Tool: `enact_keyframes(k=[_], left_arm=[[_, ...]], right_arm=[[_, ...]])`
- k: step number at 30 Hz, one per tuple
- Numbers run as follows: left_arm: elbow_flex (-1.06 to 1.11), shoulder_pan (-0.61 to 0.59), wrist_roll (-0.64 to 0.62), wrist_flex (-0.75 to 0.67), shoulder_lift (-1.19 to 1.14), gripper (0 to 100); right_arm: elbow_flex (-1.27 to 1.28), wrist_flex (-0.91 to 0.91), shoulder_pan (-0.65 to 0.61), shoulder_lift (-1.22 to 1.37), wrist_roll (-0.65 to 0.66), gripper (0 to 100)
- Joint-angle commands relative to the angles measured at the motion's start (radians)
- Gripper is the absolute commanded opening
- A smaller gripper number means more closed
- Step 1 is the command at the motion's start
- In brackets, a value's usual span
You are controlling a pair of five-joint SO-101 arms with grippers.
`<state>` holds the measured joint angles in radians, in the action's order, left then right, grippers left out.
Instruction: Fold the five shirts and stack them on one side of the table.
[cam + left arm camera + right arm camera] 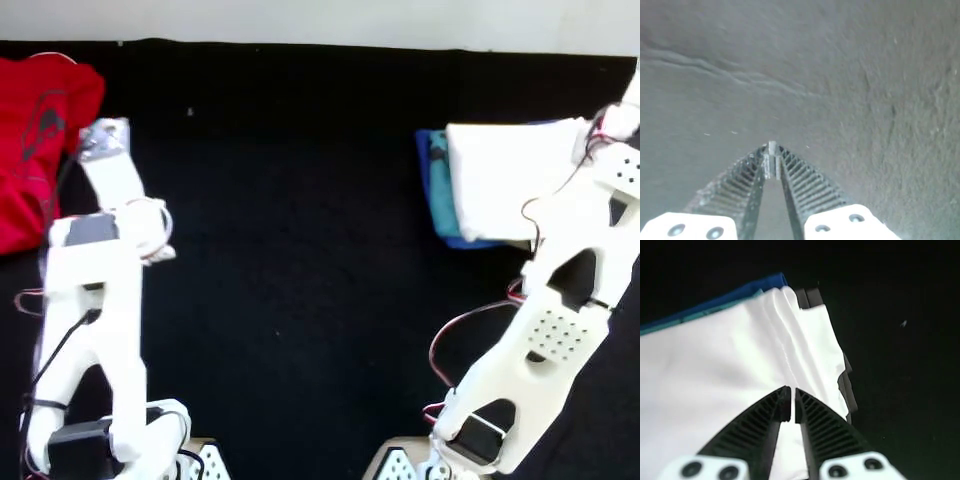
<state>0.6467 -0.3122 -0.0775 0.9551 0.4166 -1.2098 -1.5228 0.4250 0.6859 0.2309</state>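
My left hand [771, 152] was pinched closed over the black cloth surface [300, 250], just beside the crumpled red shirt [35, 150]. My right hand [790, 402] was nearly closed above the folded white shirt [715, 370], which was stacked on the teal shirt [440, 200] and the blue shirt [425, 160].

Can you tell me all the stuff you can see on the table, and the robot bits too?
Red shirt: one, red, rumpled and unfolded, at the table's far left edge.
White shirt: one, white, folded, on top of the pile at the right side.
Teal shirt: one, teal, in the pile just under the white shirt.
Blue shirt: one, blue, bottom of the pile.
Table cloth: one, black, covers the table.
Arms: two, white, left arm and right arm.
Left fingers: one pair, dark, shut, over black cloth beside the red shirt.
Right fingers: one pair, black, shut, over the white shirt.
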Motion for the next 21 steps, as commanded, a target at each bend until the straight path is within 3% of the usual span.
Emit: enact_keyframes(k=[1,4,10,16,21], left_arm=[[-0.199,-0.068,0.051,0.098,-0.056,1],[-0.435,-0.153,0.104,0.206,-0.208,1],[-1.01,-0.315,0.201,0.436,-0.591,2],[-1.549,-0.418,0.258,0.582,-0.995,18],[-1.868,-0.461,0.293,0.611,-1.297,18]], right_arm=[[-0.174,-0.12,-0.056,-0.114,-0.078,10.9],[-0.251,-0.245,-0.125,-0.136,-0.092,11.1],[-0.137,-0.243,-0.193,-0.191,-0.095,10.7],[0.286,-0.243,-0.315,-0.427,-0.091,10.7],[0.705,-0.237,-0.424,-0.727,-0.089,10.7]])
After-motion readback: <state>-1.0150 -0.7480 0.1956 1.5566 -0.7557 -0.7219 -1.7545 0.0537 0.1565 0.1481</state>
